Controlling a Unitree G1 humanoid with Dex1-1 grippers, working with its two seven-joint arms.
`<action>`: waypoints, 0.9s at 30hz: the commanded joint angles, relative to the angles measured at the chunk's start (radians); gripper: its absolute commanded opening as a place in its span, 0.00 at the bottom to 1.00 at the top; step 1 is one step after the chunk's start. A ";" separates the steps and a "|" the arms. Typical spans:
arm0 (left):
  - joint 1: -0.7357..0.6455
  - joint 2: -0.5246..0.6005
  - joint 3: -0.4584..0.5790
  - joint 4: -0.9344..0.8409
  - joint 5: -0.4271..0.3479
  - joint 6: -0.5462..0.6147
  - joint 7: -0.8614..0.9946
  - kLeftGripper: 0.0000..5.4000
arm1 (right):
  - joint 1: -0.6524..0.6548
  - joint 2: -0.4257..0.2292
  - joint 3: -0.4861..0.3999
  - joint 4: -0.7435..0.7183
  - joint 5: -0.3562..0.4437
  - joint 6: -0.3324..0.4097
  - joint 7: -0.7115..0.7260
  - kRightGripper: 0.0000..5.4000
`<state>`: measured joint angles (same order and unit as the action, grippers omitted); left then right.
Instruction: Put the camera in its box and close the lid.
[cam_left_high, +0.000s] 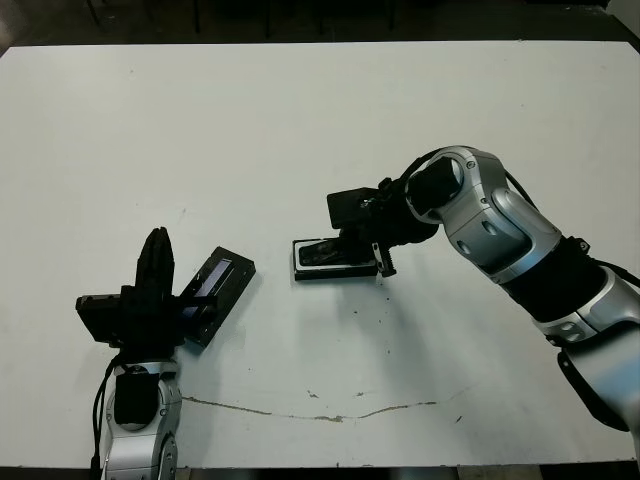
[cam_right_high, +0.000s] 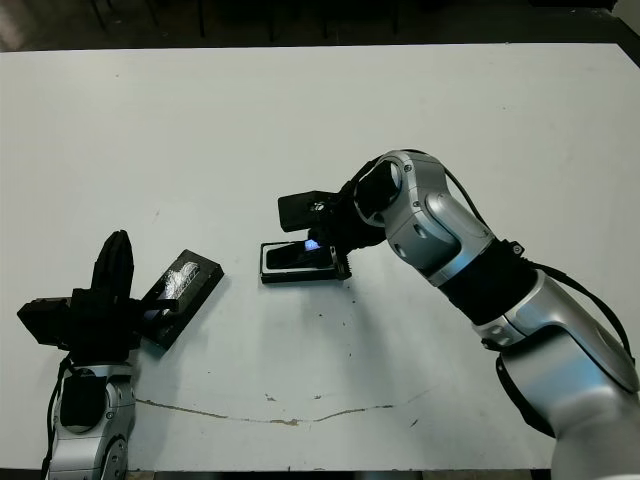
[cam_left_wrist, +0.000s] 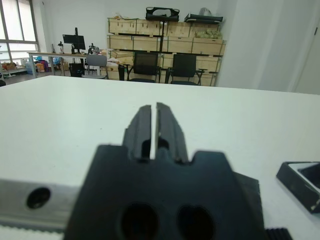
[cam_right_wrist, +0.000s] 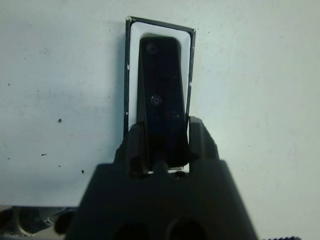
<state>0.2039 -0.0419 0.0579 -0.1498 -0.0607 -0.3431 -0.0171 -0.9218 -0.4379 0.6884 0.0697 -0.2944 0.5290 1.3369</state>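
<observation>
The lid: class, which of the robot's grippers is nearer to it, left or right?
Left. The left gripper stands right beside the lid, which lies on the table next to it. The right gripper is farther off, at the box, its fingers around the camera.

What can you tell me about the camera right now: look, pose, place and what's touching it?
The camera is a slim, dark, glossy rectangular bar with rounded corners and a small round dot on its upper face. It lies flat, lengthwise inside the box, with white lining showing around it. The right gripper has a finger on each long side of its near end. In the right eye view a bluish glint shows on it. Whether it is fully seated I cannot tell.
</observation>
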 joint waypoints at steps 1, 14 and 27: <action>0.014 0.005 0.004 0.013 -0.009 0.008 -0.003 0.00 | 0.014 0.012 0.027 0.013 0.006 -0.016 0.015 0.12; 0.012 0.001 0.000 0.008 0.008 0.013 0.007 0.00 | -0.035 -0.041 -0.090 0.121 0.159 -0.250 0.145 0.39; 0.015 0.005 -0.003 0.015 0.000 0.001 -0.003 0.00 | -0.009 -0.052 -0.189 0.136 0.225 -0.260 0.129 0.81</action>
<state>0.2019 -0.0421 0.0534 -0.1511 -0.0568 -0.3470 -0.0167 -0.9462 -0.4720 0.5038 0.2041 -0.0704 0.2714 1.4751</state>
